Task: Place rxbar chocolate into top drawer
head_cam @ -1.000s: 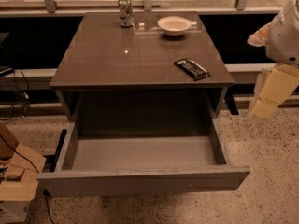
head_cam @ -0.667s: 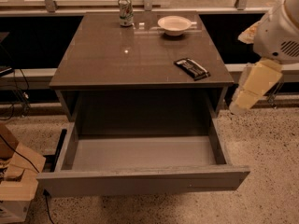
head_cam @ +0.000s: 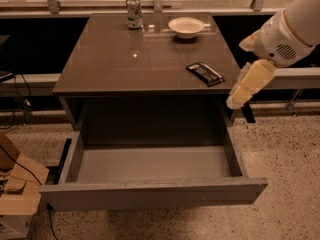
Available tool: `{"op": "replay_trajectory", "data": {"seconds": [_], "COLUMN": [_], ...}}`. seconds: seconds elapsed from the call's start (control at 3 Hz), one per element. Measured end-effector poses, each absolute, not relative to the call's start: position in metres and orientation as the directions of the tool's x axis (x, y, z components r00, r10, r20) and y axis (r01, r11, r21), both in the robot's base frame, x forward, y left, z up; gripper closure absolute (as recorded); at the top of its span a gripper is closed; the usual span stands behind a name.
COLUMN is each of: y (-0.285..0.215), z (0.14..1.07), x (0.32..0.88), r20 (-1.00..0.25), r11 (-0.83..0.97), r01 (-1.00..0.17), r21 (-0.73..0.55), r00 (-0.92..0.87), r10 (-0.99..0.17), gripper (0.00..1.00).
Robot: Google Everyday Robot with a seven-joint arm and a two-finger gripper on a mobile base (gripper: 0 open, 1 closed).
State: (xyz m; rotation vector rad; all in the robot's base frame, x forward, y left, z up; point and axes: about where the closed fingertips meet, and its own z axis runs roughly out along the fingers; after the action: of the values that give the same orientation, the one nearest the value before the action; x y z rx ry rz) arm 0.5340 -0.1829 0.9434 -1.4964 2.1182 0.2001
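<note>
The rxbar chocolate (head_cam: 205,73), a flat black bar with pale print, lies on the grey-brown table (head_cam: 115,64) near its front right edge. The top drawer (head_cam: 150,171) below is pulled wide open and its grey inside is bare. My gripper (head_cam: 239,100) hangs at the table's right front corner, to the right of the bar and higher than it, apart from it and holding nothing that I can see. Its cream fingers point down and to the left, above the drawer's right side wall.
A white bowl (head_cam: 186,27) and a drink can (head_cam: 133,12) stand at the back of the table. A railing and a window run behind. Cardboard (head_cam: 17,184) and cables lie on the floor at the left. Speckled floor spreads to the right.
My arm has swung left and inward, bringing the gripper from beyond the table's right side to its right front corner. The bar, bowl, can and drawer have not moved.
</note>
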Motion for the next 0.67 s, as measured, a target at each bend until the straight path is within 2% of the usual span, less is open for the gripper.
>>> {"op": "replay_trajectory", "data": {"seconds": [0.33, 0.67], "y": [-0.185, -0.182], "z": [0.918, 0.906], "x": [0.569, 0.572], "r20": [-0.563, -0.566], "r11": [0.395, 0.402], "r01": [-0.913, -0.912], "r21": [-0.1, -0.079], "r00": [-0.275, -0.291], "r10": [-0.779, -0.771], "gripper": [0.0, 0.0]}}
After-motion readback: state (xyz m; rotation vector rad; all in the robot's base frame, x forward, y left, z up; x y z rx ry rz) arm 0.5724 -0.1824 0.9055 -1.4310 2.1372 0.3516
